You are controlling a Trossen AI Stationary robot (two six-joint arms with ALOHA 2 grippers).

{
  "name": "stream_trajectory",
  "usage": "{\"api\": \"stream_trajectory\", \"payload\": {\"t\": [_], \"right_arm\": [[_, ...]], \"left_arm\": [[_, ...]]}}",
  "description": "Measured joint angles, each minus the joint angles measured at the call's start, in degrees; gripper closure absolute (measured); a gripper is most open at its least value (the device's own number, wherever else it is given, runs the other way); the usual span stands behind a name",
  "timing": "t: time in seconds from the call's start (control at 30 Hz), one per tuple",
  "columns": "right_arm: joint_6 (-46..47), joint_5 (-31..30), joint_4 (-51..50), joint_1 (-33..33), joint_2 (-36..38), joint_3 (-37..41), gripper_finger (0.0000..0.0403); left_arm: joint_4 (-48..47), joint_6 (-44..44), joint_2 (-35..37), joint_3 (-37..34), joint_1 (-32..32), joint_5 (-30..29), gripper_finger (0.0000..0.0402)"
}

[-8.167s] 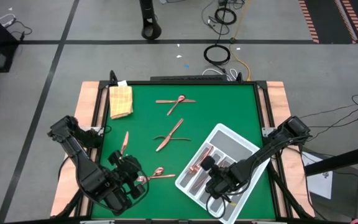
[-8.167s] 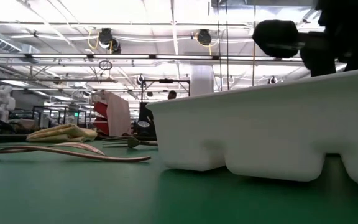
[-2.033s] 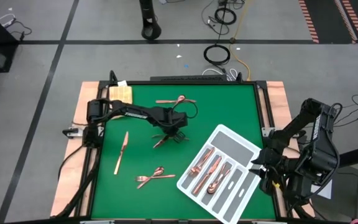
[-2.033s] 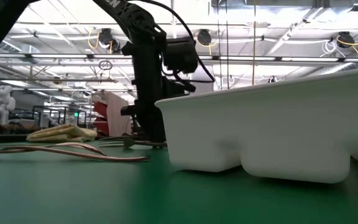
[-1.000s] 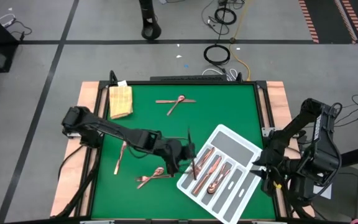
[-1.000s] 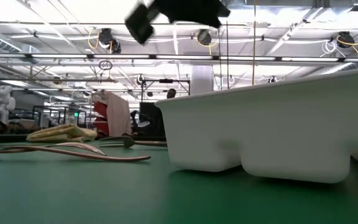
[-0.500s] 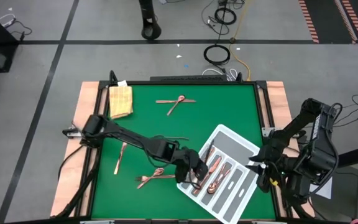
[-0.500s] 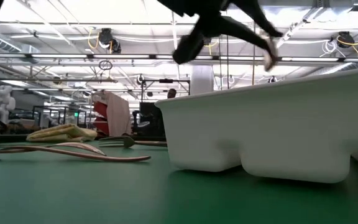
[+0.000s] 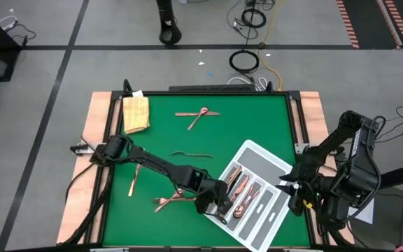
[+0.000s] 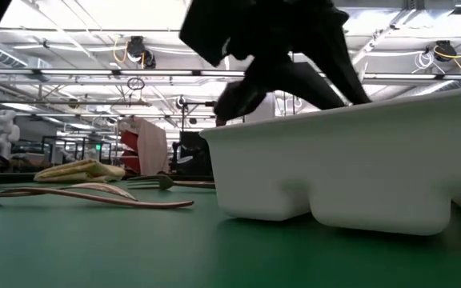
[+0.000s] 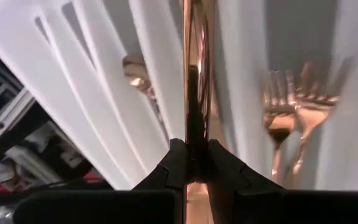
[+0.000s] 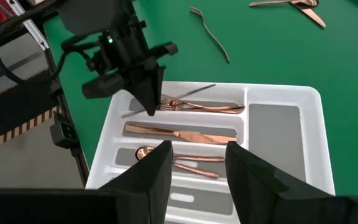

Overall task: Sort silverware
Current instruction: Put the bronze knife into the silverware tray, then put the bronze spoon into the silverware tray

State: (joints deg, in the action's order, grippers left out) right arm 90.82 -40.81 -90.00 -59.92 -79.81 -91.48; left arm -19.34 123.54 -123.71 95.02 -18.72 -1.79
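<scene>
We start wide in the high view: the green table (image 9: 257,119) fills the middle of the frame, and the white divided tray (image 9: 271,164) sits skewed at its lower right. The left arm stretches from the left edge down to the tray's lower-left end, and there the left gripper (image 9: 219,203) hangs over the narrow slots. It is by far the nearer arm. The right gripper (image 12: 197,168) waits over the tray's right edge, fingers apart and empty.

Now the key relation. In the left wrist view the left gripper is clenched on a thin copper piece (image 11: 191,74) seen edge-on, so we can't call its type. Its long axis runs straight out from the fingers, roughly along the slot dividers. Forks (image 11: 297,106) lie in the slot beside it and a spoon (image 11: 138,68) on the other side. We judge the drop needs that axis kept parallel to the walls, with little room either way.

Loose on the felt: a crossed pair (image 9: 198,113) at upper centre, a lone fork (image 9: 191,155) mid-table, a knife (image 9: 133,183) at lower left and another pair (image 9: 173,199) just beside the arm
</scene>
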Motion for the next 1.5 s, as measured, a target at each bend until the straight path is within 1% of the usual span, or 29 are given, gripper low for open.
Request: {"api": "stream_trajectory", "payload": {"t": [0.23, 0.37, 0.57, 0.73, 0.8, 0.87, 0.9, 0.97, 1.0, 1.03, 1.1, 1.2, 1.27, 1.3, 1.33, 1.37, 1.4, 1.47, 1.5], "right_arm": [[0.0, 0.2, 0.0, 0.0, 0.0, 0.0, 0.0264], [0.0, 0.2, 0.0, 0.0, 0.0, 0.0, 0.0264], [-0.2, 0.3, 0.0, 0.0, 0.0, 0.0, 0.0264], [-0.4, 0.3, 0.0, 0.0, 0.0, 0.0, 0.0264], [-0.4, 0.4, 0.0, 0.0, 0.0, 0.0, 0.0264], [-0.4, 0.4, 0.0, 0.0, 0.0, 0.0, 0.0264], [-0.4, 0.4, 0.0, 0.0, 0.0, 0.0, 0.0264], [-0.4, 0.4, 0.0, 0.0, 0.0, 0.0, 0.0264], [-0.3, 0.4, 0.0, 0.0, 0.0, 0.0, 0.0264], [-0.1, 0.2, 0.0, 0.0, 0.0, 0.0, 0.0264], [0.6, -0.1, 0.0, 0.0, 0.0, 0.0, 0.0264], [1.0, -0.2, 0.0, 0.0, 0.0, 0.0, 0.0264], [1.3, -0.4, 0.0, 0.0, 0.0, 0.0, 0.0264], [1.4, -1.0, 0.0, 0.0, 0.0, 0.0, 0.0264], [1.5, -1.8, 0.0, -0.1, 0.0, 0.0, 0.0264], [1.6, -2.8, 0.0, -0.1, 0.0, 0.0, 0.0264], [1.7, -3.6, 0.0, -0.1, 0.0, 0.0, 0.0264], [1.7, -5.2, 0.0, 0.0, 0.0, 0.0, 0.0264], [1.7, -6.0, 0.0, 0.0, 0.0, 0.0, 0.0264]], "left_arm": [[0.9, -0.1, -1.7, 0.0, -0.1, 0.4, 0.0368], [1.6, -0.1, -2.1, 0.0, 0.0, 2.4, 0.0366], [2.5, -0.2, -2.1, 0.0, 0.0, 3.8, 0.0316], [4.6, -0.2, -2.1, 0.0, -0.1, 5.1, 0.0307], [4.6, -1.9, -2.1, 0.0, -0.1, 5.1, 0.0306], [5.4, -6.6, -2.1, 0.0, -0.1, 4.2, 0.0305], [6.4, -9.1, -2.1, 0.0, -0.1, 2.7, 0.0305], [9.3, -17.0, -1.4, -0.1, -0.1, -1.7, 0.0305], [11.7, -23.5, -0.9, 0.0, 0.0, -4.2, 0.0305], [13.5, -31.0, -0.3, 0.4, 0.2, -7.4, 0.0305], [13.7, -48.0, 1.7, 2.1, 0.9, -15.3, 0.0305], [6.4, -72.6, 6.8, 5.3, 2.9, -27.2, 0.0305], [-5.0, -88.2, 10.7, 7.3, 5.6, -33.7, 0.0305], [-11.1, -95.9, 12.5, 8.2, 7.9, -34.3, 0.0305], [-17.4, -103.4, 14.3, 8.6, 10.5, -33.3, 0.0305], [-23.2, -110.5, 15.9, 8.6, 13.8, -30.4, 0.0305], [-27.9, -116.5, 17.1, 8.6, 17.3, -26.3, 0.0305], [-35.1, -124.0, 18.4, 8.6, 24.7, -17.6, 0.0305], [-38.0, -126.0, 18.6, 8.6, 28.1, -14.7, 0.0305]]}}
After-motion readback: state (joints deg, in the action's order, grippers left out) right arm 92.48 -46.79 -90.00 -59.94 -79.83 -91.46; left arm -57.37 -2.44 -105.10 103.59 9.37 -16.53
